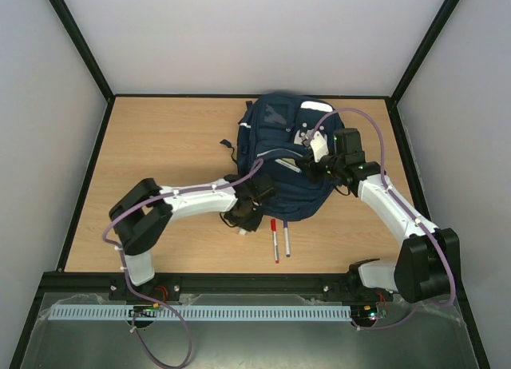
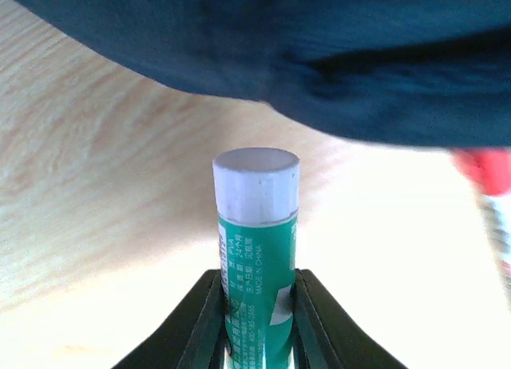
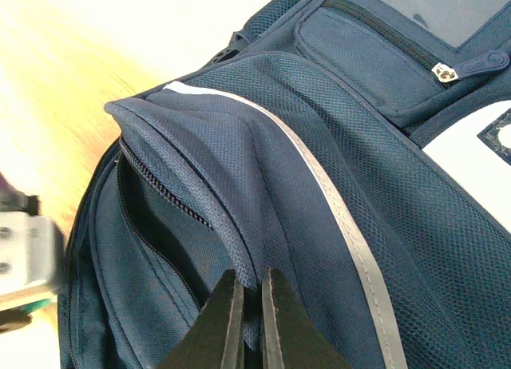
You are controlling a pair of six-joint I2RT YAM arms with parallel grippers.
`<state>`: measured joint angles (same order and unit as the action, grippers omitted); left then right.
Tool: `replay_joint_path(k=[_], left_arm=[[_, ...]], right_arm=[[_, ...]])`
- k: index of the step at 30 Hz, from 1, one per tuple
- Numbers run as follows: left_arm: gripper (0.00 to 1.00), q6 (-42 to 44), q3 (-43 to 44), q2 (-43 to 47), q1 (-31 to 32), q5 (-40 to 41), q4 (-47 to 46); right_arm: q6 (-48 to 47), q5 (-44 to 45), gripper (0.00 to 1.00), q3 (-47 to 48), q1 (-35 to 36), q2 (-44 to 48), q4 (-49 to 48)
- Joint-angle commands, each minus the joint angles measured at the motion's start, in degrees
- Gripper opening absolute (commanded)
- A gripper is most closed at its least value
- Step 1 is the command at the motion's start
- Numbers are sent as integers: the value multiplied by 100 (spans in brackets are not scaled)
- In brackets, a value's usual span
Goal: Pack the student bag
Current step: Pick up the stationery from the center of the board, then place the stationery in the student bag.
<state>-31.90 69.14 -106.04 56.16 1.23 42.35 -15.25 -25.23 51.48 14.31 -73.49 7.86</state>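
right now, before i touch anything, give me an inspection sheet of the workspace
surface: wooden table, light wood, nothing wrong seen
job's things: student bag lying mid-table, one zipped compartment open; red-capped pen and dark-capped pen side by side on the table at its near edge; glue stick held
clutter: nothing seen
hands: left hand shut on the glue stick, close to the bag; right hand shut on the edge of the bag's open flap
cables: purple cable along each arm; the right one loops over the bag's far corner
surroundings: white walls, black frame
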Motion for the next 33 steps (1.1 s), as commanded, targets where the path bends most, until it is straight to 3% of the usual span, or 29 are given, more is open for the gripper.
replay_joint_path(k=[1, 6, 10, 13, 18, 27, 33], left_arm=[[16, -277, 211, 1045, -44, -1000, 50], [13, -807, 276, 1668, -73, -1087, -789], [15, -1884, -271, 1831, -143, -1187, -2732], [16, -2581, -508, 1687, -182, -1089, -3958], [15, -3587, -388, 1059, -222, -776, -4972], [11, -5203, -465, 477, -262, 251, -5598], [13, -5372, 180, -142, -440, 570, -5304]], right_arm=[[-5, -53, 1, 116, -37, 54, 34], [31, -80, 1, 129, -33, 45, 49], [113, -158, 1, 124, -35, 151, 37], [156, -157, 1, 109, -34, 217, -1], [206, -176, 1, 90, -33, 243, -30], [174, -135, 1, 87, -33, 265, -28], [171, -144, 1, 88, -33, 264, -30]])
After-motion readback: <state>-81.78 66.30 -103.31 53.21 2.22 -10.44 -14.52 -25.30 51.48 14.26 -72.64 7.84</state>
